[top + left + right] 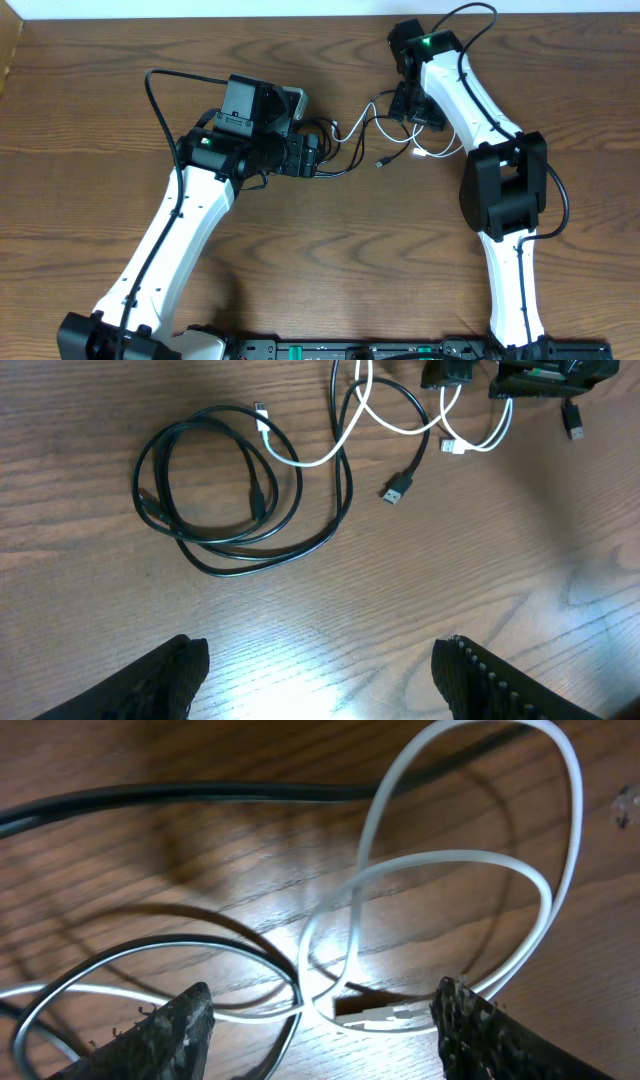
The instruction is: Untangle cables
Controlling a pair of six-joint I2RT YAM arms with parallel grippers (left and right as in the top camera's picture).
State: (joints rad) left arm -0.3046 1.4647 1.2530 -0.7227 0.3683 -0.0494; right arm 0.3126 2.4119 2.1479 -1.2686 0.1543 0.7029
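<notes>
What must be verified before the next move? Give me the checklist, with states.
1. Left gripper open and empty: ok.
2. Right gripper open: ok.
3. White plug lies between the right gripper's fingers: ok.
4. White cable separated from black cable: not ok, they cross.
5. Black USB plug clear of both grippers: ok.
6. Right fingers touching white plug: cannot tell.

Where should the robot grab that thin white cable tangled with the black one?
By the small white plug at its end, from straight above: it lies flat on the wooden table, stiffer than the looping thin white cable, between the open fingers of the right gripper.
</notes>
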